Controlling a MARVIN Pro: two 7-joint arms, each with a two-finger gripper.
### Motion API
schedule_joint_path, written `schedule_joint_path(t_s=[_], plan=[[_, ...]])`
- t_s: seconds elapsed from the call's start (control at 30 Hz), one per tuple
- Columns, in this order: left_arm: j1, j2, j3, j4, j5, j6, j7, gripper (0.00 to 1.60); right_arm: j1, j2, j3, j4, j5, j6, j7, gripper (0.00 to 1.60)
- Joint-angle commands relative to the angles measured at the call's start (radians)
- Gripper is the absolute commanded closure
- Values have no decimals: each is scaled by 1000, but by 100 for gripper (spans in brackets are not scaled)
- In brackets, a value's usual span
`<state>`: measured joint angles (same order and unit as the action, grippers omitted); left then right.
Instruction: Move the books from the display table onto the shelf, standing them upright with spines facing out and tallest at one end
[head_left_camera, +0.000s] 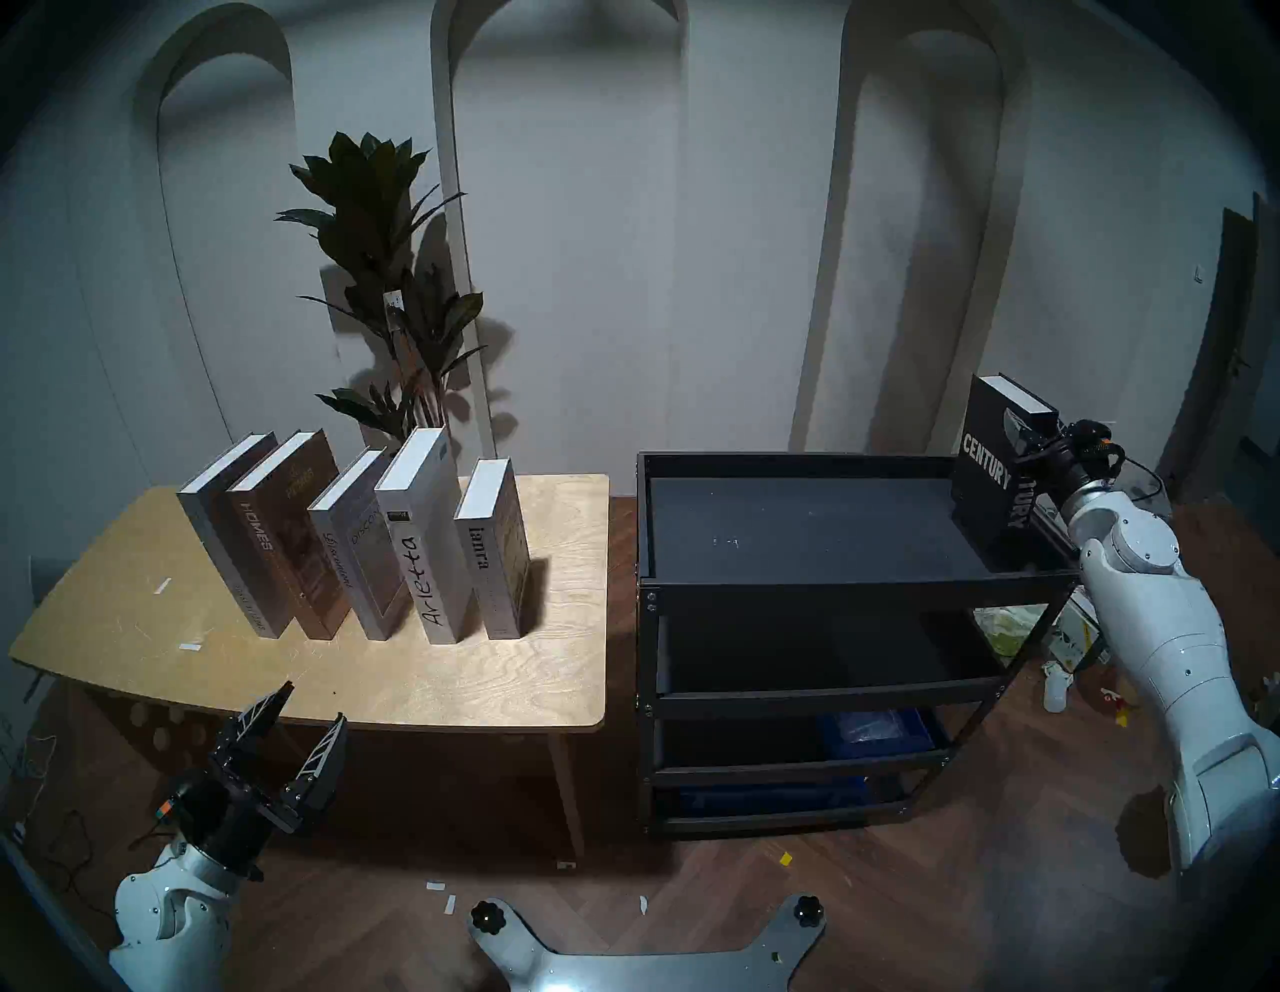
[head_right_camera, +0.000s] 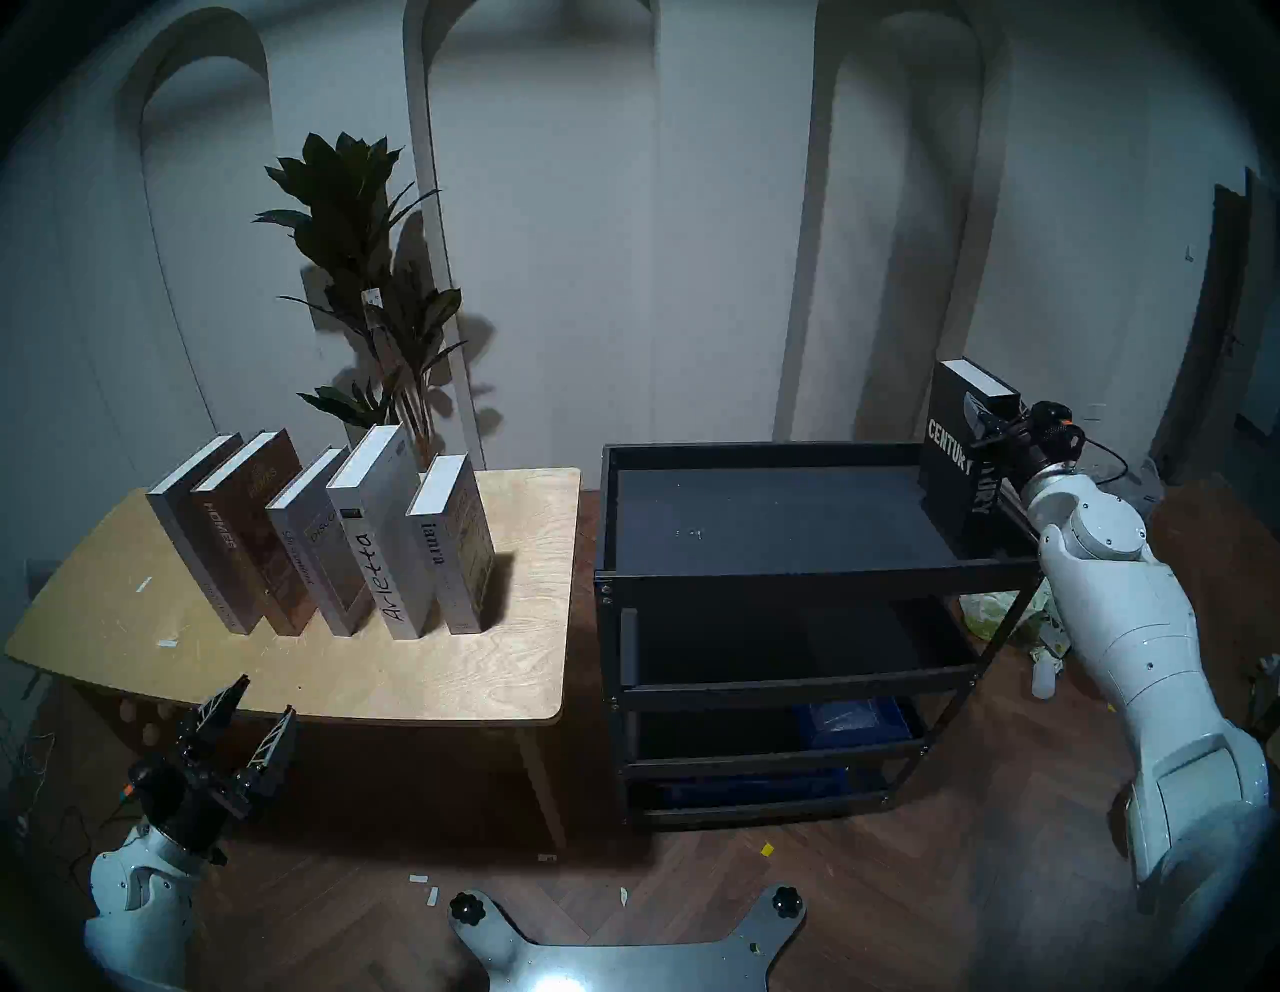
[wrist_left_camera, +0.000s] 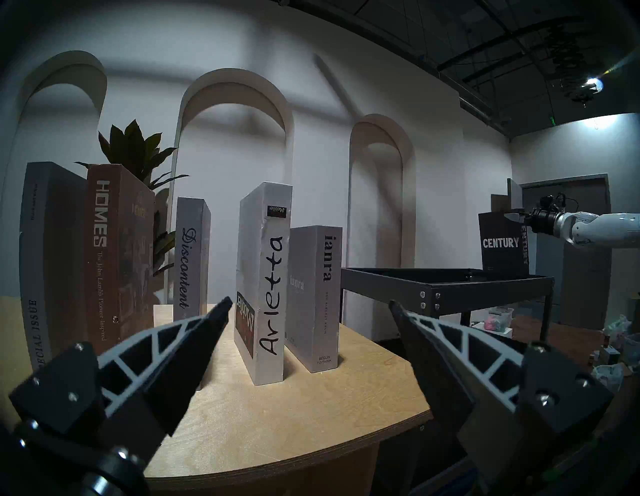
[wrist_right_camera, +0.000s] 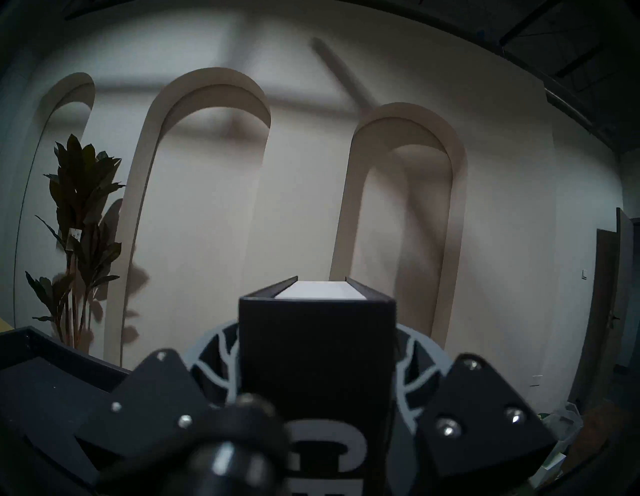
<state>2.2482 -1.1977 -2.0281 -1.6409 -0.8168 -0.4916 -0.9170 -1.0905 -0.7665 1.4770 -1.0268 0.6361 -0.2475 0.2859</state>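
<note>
Head stereo left: right gripper (head_left_camera: 1024, 435) clamps the upright black "CENTURY" hardcover (head_left_camera: 987, 465) at the black metal shelf's (head_left_camera: 852, 578) right end. Left wrist: left gripper (wrist_left_camera: 310, 306) gapes empty near the plywood display table's (wrist_left_camera: 322, 419) standing books.

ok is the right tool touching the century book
Touching. In the right wrist view the right tool has a finger pressed flat against each cover of the black CENTURY book, with no gap on either side.
</note>
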Motion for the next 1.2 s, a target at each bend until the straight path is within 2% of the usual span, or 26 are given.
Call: schedule_joint_path(t_s=[0.0, 0.27, 0.53, 0.7, 0.93, 1.17], plan=[[0, 1, -1, -14, -1, -2, -2, 0, 103, 27, -3, 28, -10, 5, 44, 160], [1, 0, -1, -15, 0, -2, -1, 0, 84, 34, 8, 63, 11, -10, 139, 160], [1, 0, -1, -16, 0, -1, -1, 0, 35, 7, 56, 95, 45, -78, 130, 160], [1, 0, -2, -16, 0, -1, -1, 0, 15, 11, 67, 109, 55, -86, 139, 160], [1, 0, -1, -16, 0, -1, -1, 0, -45, 40, 80, 115, 66, -91, 182, 160], [0, 1, -1, -15, -1, -2, -1, 0, -28, 71, 83, 157, 55, -98, 216, 160]])
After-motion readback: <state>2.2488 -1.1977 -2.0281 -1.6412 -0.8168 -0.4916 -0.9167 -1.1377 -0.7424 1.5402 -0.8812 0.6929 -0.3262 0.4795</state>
